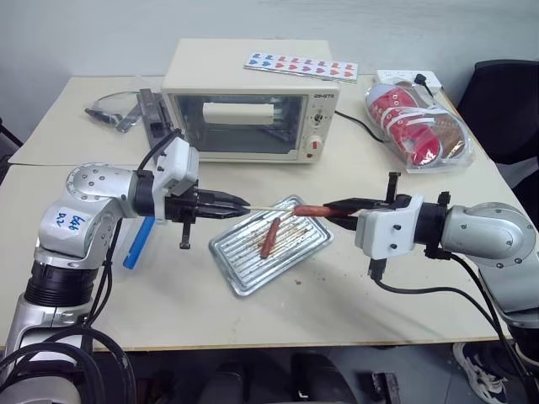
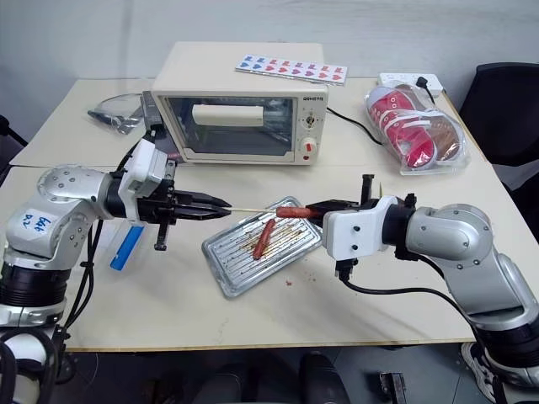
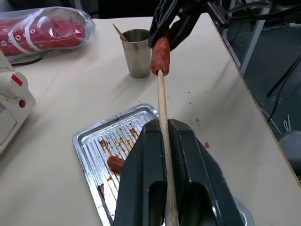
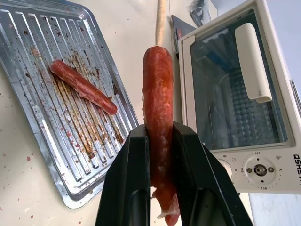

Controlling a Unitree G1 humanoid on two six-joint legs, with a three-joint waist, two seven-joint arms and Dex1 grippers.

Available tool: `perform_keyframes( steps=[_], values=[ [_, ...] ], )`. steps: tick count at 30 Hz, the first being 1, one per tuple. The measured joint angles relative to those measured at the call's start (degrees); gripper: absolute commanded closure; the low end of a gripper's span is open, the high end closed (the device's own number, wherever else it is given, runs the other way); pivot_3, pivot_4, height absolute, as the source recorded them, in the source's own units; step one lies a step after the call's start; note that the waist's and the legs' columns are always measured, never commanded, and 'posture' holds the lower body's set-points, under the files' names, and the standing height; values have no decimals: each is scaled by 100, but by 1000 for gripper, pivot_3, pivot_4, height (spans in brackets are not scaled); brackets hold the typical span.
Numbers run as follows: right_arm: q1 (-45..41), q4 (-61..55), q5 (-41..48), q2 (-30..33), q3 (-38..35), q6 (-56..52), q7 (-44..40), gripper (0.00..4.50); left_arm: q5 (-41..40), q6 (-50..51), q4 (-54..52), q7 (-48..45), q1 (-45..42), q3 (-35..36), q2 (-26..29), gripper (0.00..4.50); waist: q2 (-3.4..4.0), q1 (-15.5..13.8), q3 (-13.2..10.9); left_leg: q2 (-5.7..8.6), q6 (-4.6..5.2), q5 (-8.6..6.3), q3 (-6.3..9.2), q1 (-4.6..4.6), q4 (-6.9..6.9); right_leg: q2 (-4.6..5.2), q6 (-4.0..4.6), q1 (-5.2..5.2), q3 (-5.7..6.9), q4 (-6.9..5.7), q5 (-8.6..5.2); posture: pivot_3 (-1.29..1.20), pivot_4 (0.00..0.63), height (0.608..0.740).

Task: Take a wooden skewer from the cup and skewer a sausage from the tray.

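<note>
My left gripper (image 1: 240,204) is shut on the wooden skewer (image 1: 269,207), holding it level above the silver tray (image 1: 232,252). The skewer's tip meets the end of the red sausage (image 1: 310,210). My right gripper (image 1: 333,206) is shut on that sausage from the other side, over the tray's far corner. In the right wrist view the sausage (image 4: 157,94) stands between the fingers with the skewer (image 4: 160,21) at its far end. An orange-brown sausage (image 1: 269,237) lies on the tray. The cup (image 3: 138,52), with a stick in it, stands on the table beyond the tray.
A cream toaster oven (image 1: 248,101) stands behind the tray with a sticker sheet (image 1: 301,66) on top. Red shoes in a clear bag (image 1: 418,126) lie at the back right. A blue flat object (image 1: 139,242) lies under my left arm. A black chair (image 1: 509,101) stands beside the table's right edge.
</note>
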State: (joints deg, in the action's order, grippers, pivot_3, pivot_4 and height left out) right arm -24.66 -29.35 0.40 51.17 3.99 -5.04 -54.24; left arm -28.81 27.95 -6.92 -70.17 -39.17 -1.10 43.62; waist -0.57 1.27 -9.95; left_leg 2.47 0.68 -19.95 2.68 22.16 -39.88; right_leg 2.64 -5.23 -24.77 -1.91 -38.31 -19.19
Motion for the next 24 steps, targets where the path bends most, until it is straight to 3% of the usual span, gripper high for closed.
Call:
perform_keyframes(
  steps=[24],
  values=[
    [-317,-96,-153,-193,206,18,-3,4026,218,-121,151,-14,-329,-303,-506,4500,0,-11,0,0,0,0,0,1,-4,0,0,-1,1,-2,0,0,150,740]
  ],
)
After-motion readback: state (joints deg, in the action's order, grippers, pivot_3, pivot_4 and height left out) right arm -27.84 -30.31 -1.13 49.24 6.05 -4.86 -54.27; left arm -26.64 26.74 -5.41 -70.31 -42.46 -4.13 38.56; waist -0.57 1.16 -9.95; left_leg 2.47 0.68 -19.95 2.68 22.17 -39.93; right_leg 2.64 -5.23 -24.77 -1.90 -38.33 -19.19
